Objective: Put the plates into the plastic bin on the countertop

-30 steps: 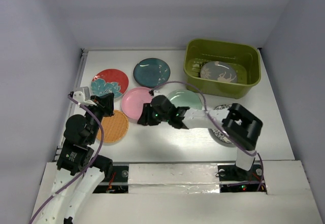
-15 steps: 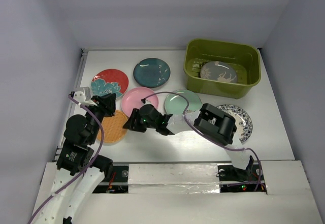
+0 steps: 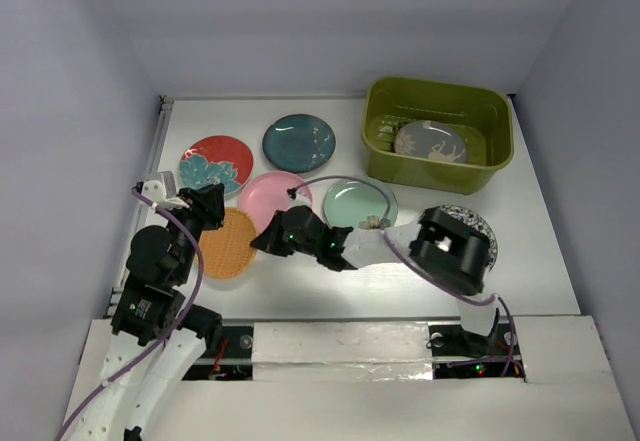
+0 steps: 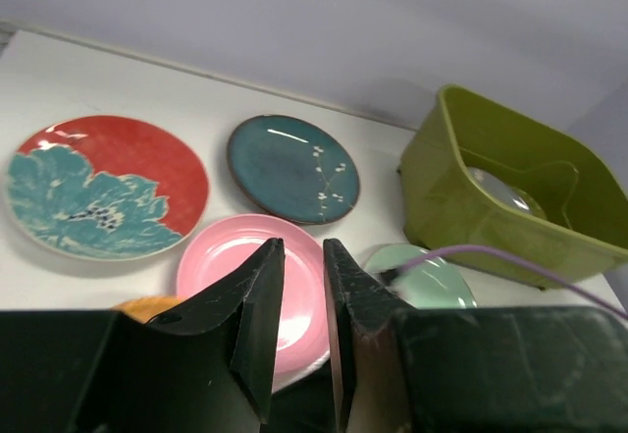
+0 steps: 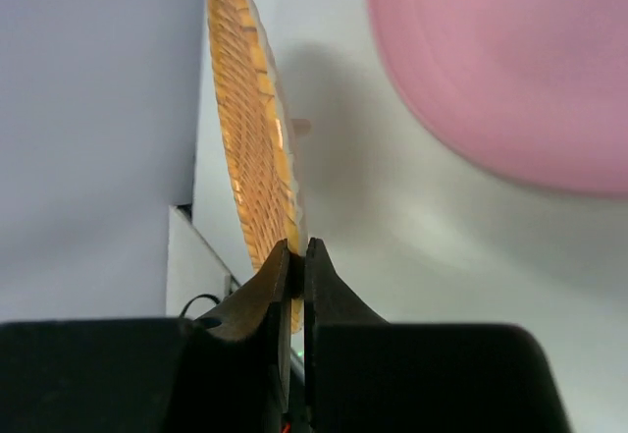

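Right pincer (image 5: 297,256) clamped on orange plate (image 5: 250,158) rim, flat dish's only graspable edge; left pincer (image 4: 301,256) narrow, empty, hovering nearby.

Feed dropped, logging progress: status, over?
Right gripper shut on rim of round orange plate. Left gripper slightly open, empty. Grey round plate in olive-green plastic bin. Nothing seen blocking the lift.

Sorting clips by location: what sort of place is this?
Probably a robot test booth, not a real kitchen: bare lavender walls box in a white tabletop, with small plates and a green bin.
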Available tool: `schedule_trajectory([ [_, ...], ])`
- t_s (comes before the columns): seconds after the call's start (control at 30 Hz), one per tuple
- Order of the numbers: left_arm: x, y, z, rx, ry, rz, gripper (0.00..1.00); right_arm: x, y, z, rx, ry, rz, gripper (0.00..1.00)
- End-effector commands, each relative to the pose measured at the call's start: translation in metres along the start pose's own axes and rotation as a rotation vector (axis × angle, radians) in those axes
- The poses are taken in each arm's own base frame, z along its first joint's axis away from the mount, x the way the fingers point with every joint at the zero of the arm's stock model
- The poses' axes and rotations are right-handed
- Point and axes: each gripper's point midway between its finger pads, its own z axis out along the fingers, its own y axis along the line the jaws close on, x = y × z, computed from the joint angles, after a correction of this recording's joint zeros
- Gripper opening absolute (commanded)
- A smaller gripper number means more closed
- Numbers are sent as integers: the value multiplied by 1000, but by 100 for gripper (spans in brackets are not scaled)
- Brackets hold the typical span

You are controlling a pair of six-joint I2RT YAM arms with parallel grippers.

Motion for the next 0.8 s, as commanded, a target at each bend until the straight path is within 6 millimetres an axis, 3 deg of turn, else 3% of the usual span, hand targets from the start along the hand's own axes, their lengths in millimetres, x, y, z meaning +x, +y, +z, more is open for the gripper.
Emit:
schedule_trajectory([
  [0.0,-23,12,-7,-87,-80,-29,20,-65,63,-48,-115,-225,-108,0],
  [0.03,-24,14,-7,-97,-83,-33,20,-86,79,-72,-131,-272,-121,0],
  [0.1,-23,15,-8,-102,-84,-35,21,-119,77,-95,-95,-350,-158,0],
  [0.13,-24,14,-8,-95,-84,-35,21,-156,71,-121,-81,-418,-149,0],
  [0.2,-23,11,-8,-77,-82,-34,22,-193,61,-150,-69,-486,-171,0],
  [0.23,-23,10,-8,-73,-82,-32,22,-226,33,-168,-2,-546,-165,0],
  [0.27,-22,7,-8,-54,-80,-30,23,-250,36,-199,6,-613,-170,0],
  [0.33,-21,4,-7,-35,-75,-29,25,-282,6,-230,124,-664,-205,0],
  [0.37,-21,2,-6,-22,-74,-28,25,-318,-5,-267,164,-765,-194,0],
  [0.43,-20,1,-6,-21,-72,-28,26,-341,-31,-297,257,-806,-211,0],
  [0.47,-20,1,-6,-20,-72,-28,26,-368,-48,-324,309,-868,-191,0],
  [0.57,-21,2,-7,-22,-76,-29,27,-390,-89,-344,422,-840,-188,0],
  [0.63,-21,2,-8,-22,-76,-29,27,-415,-122,-358,502,-834,-176,0],
  [0.7,-21,2,-8,-24,-75,-28,27,-428,-132,-358,503,-786,-179,0],
  [0.73,-20,2,-8,-23,-73,-26,27,-432,-158,-352,544,-745,-146,0],
  [0.77,-20,2,-8,-25,-72,-28,27,-435,-165,-349,547,-730,-142,0],
])
